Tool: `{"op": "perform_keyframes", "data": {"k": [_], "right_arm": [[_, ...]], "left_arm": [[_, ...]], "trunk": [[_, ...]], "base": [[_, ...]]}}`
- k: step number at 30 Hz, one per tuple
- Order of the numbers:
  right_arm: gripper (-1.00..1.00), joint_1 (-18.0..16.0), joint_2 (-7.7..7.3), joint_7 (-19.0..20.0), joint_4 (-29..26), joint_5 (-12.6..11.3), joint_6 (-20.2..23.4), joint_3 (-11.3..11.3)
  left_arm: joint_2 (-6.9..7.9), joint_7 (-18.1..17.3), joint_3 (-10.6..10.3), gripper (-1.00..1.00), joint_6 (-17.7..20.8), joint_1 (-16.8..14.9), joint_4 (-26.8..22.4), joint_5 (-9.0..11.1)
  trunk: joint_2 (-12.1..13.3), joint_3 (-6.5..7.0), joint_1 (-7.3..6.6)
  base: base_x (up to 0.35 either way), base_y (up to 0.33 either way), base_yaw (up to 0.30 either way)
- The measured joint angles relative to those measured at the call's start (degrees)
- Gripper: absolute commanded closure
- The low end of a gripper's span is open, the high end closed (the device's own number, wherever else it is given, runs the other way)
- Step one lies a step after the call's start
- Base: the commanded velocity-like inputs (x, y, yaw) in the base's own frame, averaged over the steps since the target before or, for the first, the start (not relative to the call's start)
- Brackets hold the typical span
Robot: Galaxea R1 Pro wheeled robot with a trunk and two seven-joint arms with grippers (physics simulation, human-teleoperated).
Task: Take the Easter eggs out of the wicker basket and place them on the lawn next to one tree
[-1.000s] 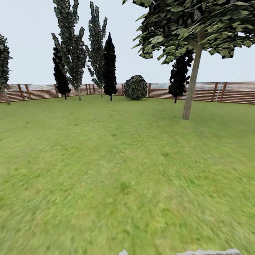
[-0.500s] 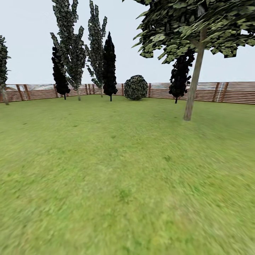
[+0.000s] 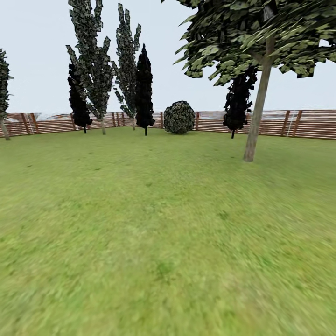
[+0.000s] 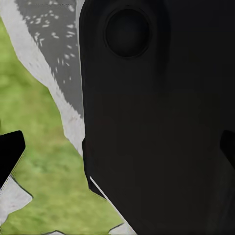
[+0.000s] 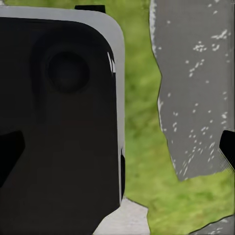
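Observation:
The lawn spreads wide and green ahead of me in the head view. A tree with a straight grey-brown trunk and a broad leafy canopy stands at the right, some way off. The Easter eggs and the wicker basket are out of view. My left gripper is open, its dark fingertips at the two sides of the left wrist view, with a black part of the robot behind it. My right gripper is open too, with nothing held between its fingers.
A brown slat fence closes the garden at the back. Dark cypresses, taller thin trees and a round bush stand along it. Grey stepping-stone slabs lie on the grass under the arms.
The head camera has moved on: the tree trunk has slid a little right and lower, and the grey bits at the bottom edge have left the picture.

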Motion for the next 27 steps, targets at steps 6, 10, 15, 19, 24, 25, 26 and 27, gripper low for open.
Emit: {"op": "perform_keyframes", "data": {"k": [6, 10, 15, 19, 24, 25, 26, 27], "right_arm": [[-1.0, 0.0, 0.0, -0.01, 0.0, 0.01, 0.0, 0.0], [-1.0, 0.0, 0.0, 0.0, 0.0, 0.02, 0.0, 0.0], [-1.0, 0.0, 0.0, -0.01, 0.0, -0.01, 0.0, 0.0], [-1.0, 0.0, 0.0, -0.01, 0.0, -0.01, 0.0, 0.01], [-1.0, 0.0, 0.0, 0.0, 0.0, 0.02, 0.0, 0.01], [-1.0, 0.0, 0.0, 0.0, 0.0, 0.02, 0.0, 0.01], [-1.0, 0.0, 0.0, 0.0, 0.0, 0.02, 0.0, 0.0], [-1.0, 0.0, 0.0, 0.0, 0.0, 0.02, 0.0, 0.0]], "left_arm": [[0.0, 0.0, -0.01, -1.0, 0.0, 0.0, 0.0, 0.0], [0.0, 0.0, 0.01, -1.0, 0.0, 0.0, 0.0, 0.0], [0.0, 0.0, 0.0, -1.0, 0.0, 0.0, 0.0, 0.0], [0.0, 0.0, -0.01, -1.0, 0.0, 0.0, 0.0, 0.0], [0.0, 0.0, 0.03, -1.0, 0.0, 0.0, 0.0, 0.0], [0.0, 0.0, 0.04, -1.0, 0.0, 0.0, 0.0, 0.0], [0.0, 0.0, 0.02, -1.0, 0.0, 0.0, 0.0, 0.0], [0.0, 0.0, 0.01, -1.0, 0.0, 0.0, 0.0, 0.0]], "trunk": [[0.0, 0.0, 0.0], [0.0, 0.0, 0.0], [0.0, 0.0, 0.0], [0.0, 0.0, 0.0], [0.0, 0.0, 0.0], [0.0, 0.0, 0.0], [0.0, 0.0, 0.0], [0.0, 0.0, 0.0]], "base": [[0.34, 0.0, 0.0], [0.34, 0.0, 0.0], [0.34, 0.0, 0.0], [0.34, 0.0, 0.0], [0.34, 0.0, 0.0], [0.34, 0.0, 0.0], [0.34, 0.0, 0.0], [0.34, 0.0, 0.0]]}}
